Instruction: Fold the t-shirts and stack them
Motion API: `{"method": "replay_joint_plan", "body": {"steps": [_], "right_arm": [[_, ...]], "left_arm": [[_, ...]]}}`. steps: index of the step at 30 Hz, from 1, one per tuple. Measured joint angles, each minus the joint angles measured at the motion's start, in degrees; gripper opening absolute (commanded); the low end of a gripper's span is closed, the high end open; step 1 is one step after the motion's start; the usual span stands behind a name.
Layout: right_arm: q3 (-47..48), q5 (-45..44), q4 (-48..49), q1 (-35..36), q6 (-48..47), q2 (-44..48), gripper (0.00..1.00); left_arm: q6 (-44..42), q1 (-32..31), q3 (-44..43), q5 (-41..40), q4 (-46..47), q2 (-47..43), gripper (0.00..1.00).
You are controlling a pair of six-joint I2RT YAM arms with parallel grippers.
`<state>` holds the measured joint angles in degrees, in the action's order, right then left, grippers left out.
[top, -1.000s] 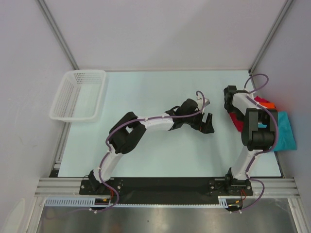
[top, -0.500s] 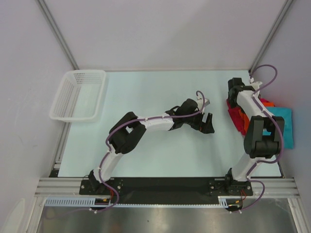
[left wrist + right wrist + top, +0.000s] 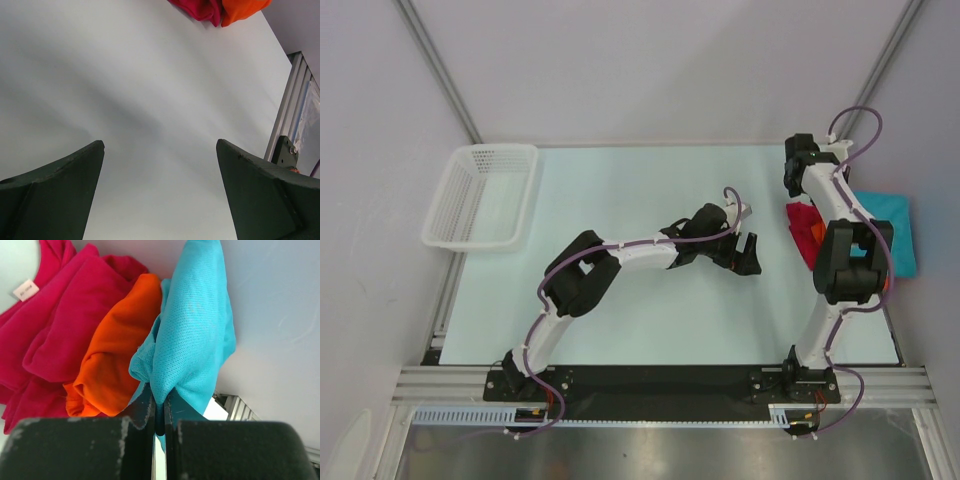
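left end effector — wide apart | right end effector — clamped on teal-blue t-shirt

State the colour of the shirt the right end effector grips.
Teal-blue shirt; right wrist view shows it best.

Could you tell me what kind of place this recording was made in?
Most likely a robotics lab test cell: plain white panel walls on aluminium framing, two arms bolted to a rail at the table edge, and a heap of t-shirts as practice material.
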<state>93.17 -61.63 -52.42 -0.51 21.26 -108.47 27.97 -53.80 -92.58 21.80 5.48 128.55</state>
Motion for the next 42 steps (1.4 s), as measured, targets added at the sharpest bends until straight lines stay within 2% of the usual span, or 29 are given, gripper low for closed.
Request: {"method": "replay_joint_plan", "body": {"steps": [10, 12, 13, 14, 26, 37, 42], "right_arm": [[0.46, 0.52, -1.14, 3.30, 0.79, -4.50, 0.02], [0.46, 0.57, -1.66, 3.67, 1.40, -4.50, 0.21], [0.46, 0.63, -1.90, 3.76, 1.68, -4.50, 0.35], [0.44, 0.74, -2.10, 3.78, 2.19, -4.50, 0.56], [0.17, 0.68, -3.85, 2.99, 4.52, -2.86, 0.53], [-0.81, -0.94, -4.26, 2.99, 6.25, 8.76, 0.51], [-1.86, -0.96, -4.20, 2.95, 6.36, 10.03, 0.51]], "left_arm": [[-0.02, 0.00, 0.00, -0.02, -0.02, 0.00, 1.00], [0.00, 0.00, 0.00, -0.02, -0.02, 0.00, 0.99], [0.00, 0.00, 0.00, -0.02, -0.02, 0.00, 0.99], [0.00, 0.00, 0.00, -0.02, -0.02, 0.00, 0.99], [0.00, 0.00, 0.00, 0.02, -0.02, 0.00, 1.00], [-0.02, 0.00, 0.00, -0.04, -0.04, 0.00, 1.00], [0.00, 0.00, 0.00, -0.13, -0.07, 0.00, 0.99]]}}
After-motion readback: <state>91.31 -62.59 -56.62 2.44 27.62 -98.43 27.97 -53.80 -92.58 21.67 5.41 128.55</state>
